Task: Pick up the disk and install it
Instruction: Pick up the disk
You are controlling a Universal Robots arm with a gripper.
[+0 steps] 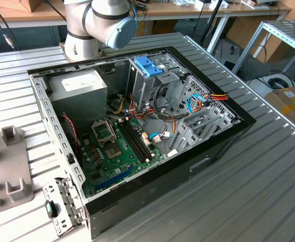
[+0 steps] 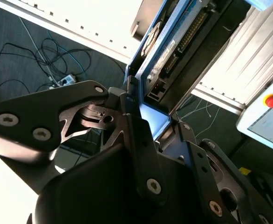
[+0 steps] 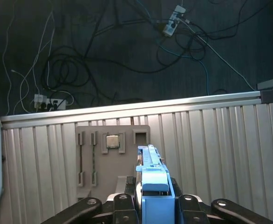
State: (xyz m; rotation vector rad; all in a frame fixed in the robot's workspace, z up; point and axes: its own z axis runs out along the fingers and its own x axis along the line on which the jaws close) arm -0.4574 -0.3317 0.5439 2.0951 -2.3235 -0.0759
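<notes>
The black two-finger claw (image 3: pixel 153 198) is clamped on one end of the silver-grey metal disk in its blue plastic frame (image 3: pixel 151 170), which it holds in the air above an edge of the slotted grey fixture plate (image 3: pixel 104 158). With so short a hold, the disk could tilt or slip and jam at its bay. The second wrist view shows the disk's circuit-board face and connectors. The exterior view shows the open black computer case (image 1: pixel 198 166) beside that plate.

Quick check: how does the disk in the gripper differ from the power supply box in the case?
The disk is clamped in the gripper, with the slatted table behind it; the power supply box sits mounted in a corner of the open case. The disk wears a blue carrier frame; the power supply box is plain grey with a white label. Both are boxy metal parts.
</notes>
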